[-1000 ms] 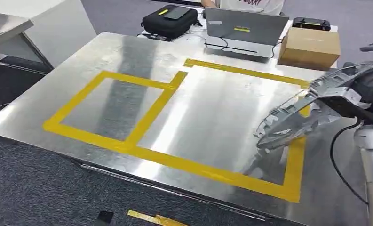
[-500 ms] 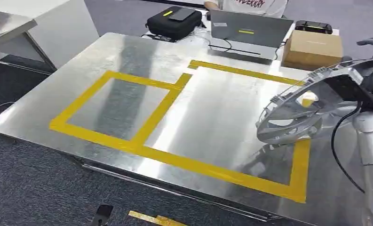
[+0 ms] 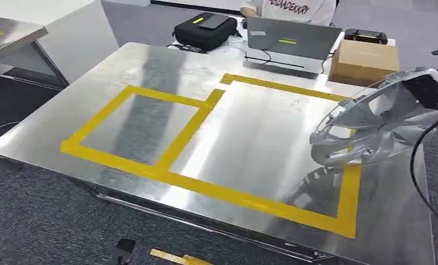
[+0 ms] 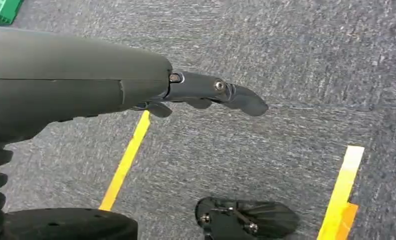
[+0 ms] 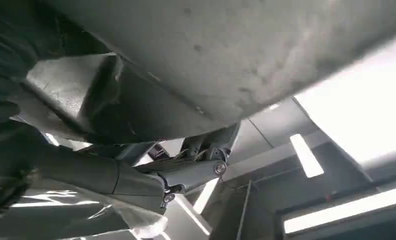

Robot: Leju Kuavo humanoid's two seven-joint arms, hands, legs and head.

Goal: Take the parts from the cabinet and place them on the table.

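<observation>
Part: a silver wheel-cover-like ring, held tilted above the table at its right edge by the right hand. Looks light, stiff, slick; rim grip suits. Left hand hangs empty, fingers extended.

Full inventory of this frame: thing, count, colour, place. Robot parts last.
table: 1, bare shiny metal, centre of head view
tape outlines: yellow, two adjoining rectangles on the table top
ring-shaped part: 1, silver-grey, held tilted above the table's right side
laptop: 1, grey, beyond the far table edge
bag: 1, black, left of the laptop
cardboard box: 1, brown, right of the laptop
person: 1, pale shirt, behind the laptop
floor tape: yellow strips on grey carpet
left hand: dark, hanging over the carpet, holding nothing
right hand: dark, holding the part
</observation>
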